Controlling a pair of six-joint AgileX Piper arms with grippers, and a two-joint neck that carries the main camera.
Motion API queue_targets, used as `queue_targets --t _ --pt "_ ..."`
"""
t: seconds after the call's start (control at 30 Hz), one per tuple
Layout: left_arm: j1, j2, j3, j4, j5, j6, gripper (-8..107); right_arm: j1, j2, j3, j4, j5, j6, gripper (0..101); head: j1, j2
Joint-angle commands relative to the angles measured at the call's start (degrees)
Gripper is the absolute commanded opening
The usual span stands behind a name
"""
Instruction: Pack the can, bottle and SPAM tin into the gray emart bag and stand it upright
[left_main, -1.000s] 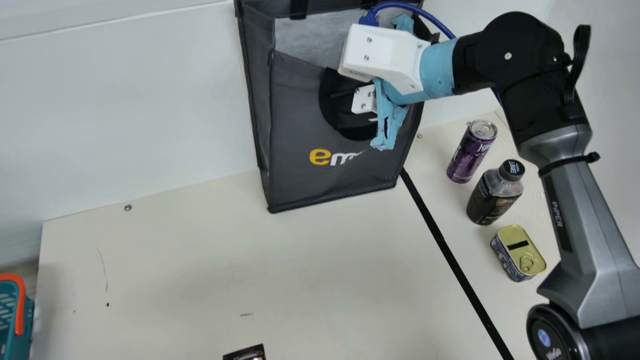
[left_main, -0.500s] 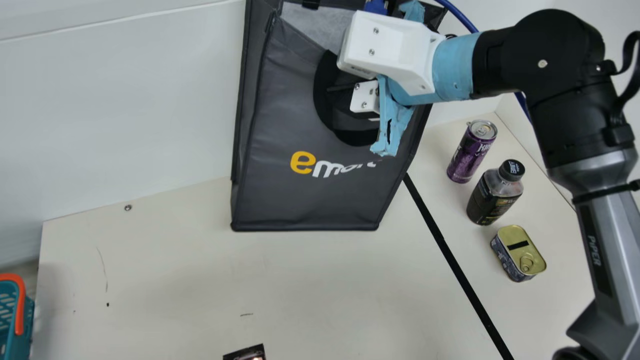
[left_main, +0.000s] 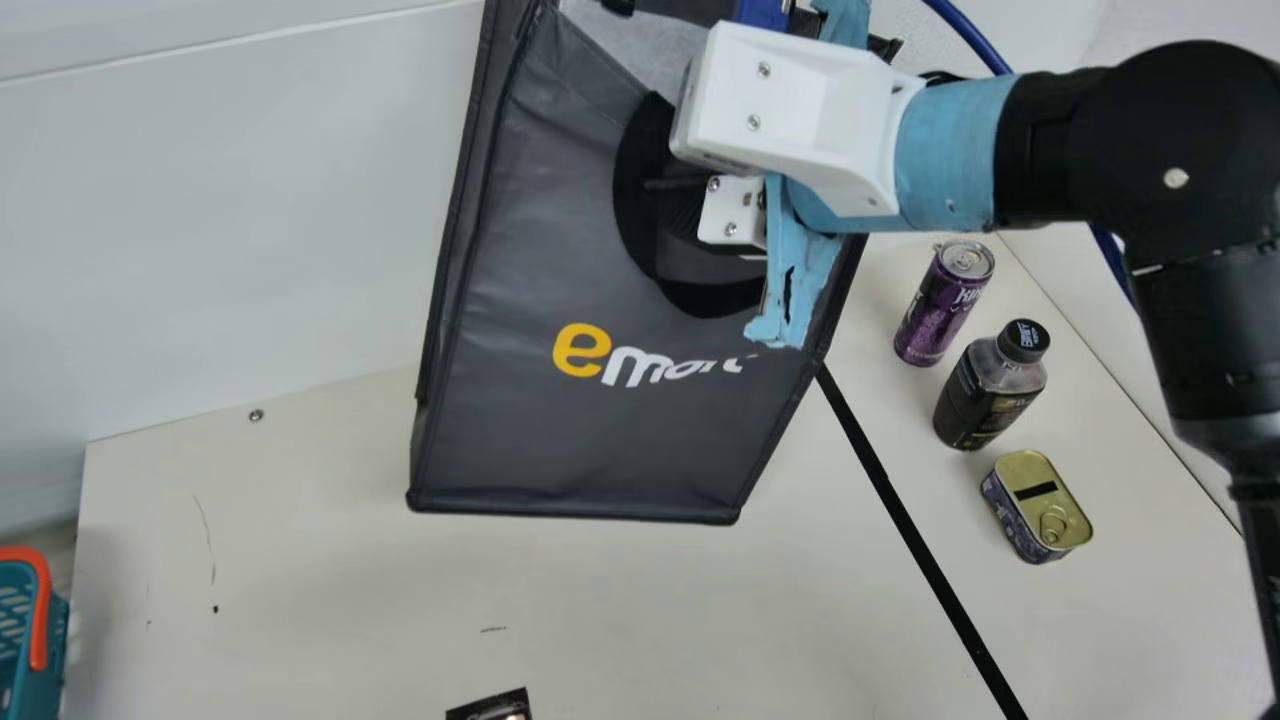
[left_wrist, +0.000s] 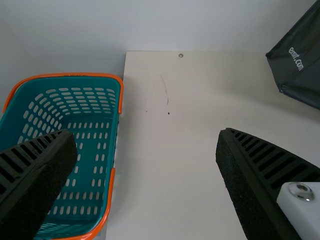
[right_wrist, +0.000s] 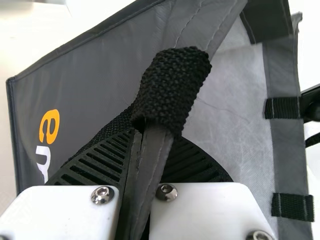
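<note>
Pinching bag (left_main: 590, 440) by rim (right_wrist: 154, 152), right claw (right_wrist: 150, 145) clamps tight, likely to steer it into loading spot. Left claw (left_wrist: 146, 142) sits empty, fingers apart. Can (left_main: 937, 312), bottle (left_main: 985, 395), tin (left_main: 1037, 507) wait on table (left_main: 620, 620) right of bag, likely spaced for easy picking.

- Gray emart bag (left_main: 600, 440): top cut off by the main view's upper edge, front partly hidden behind the right gripper (left_main: 680, 200).
- Basket (left_main: 38, 690) beside the table's (left_main: 330, 600) left edge: cut off.
- Dark thing (left_main: 492, 708) at the main view's bottom edge: cut off, identity unclear.
</note>
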Motion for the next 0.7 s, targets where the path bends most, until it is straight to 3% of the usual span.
queue_targets --t 0.0,0.67 --pt "0.0 0.0 0.0 0.0 0.0 0.0 90 0.49 -1.15 0.56 -0.42 -0.07 0.22 0 -1.3 -0.14" --pt "0.0 0.0 0.0 0.0 0.0 0.0 90 5.78 -10.11 7.0 -3.12 -0.07 0.7 0 -1.3 -0.14"
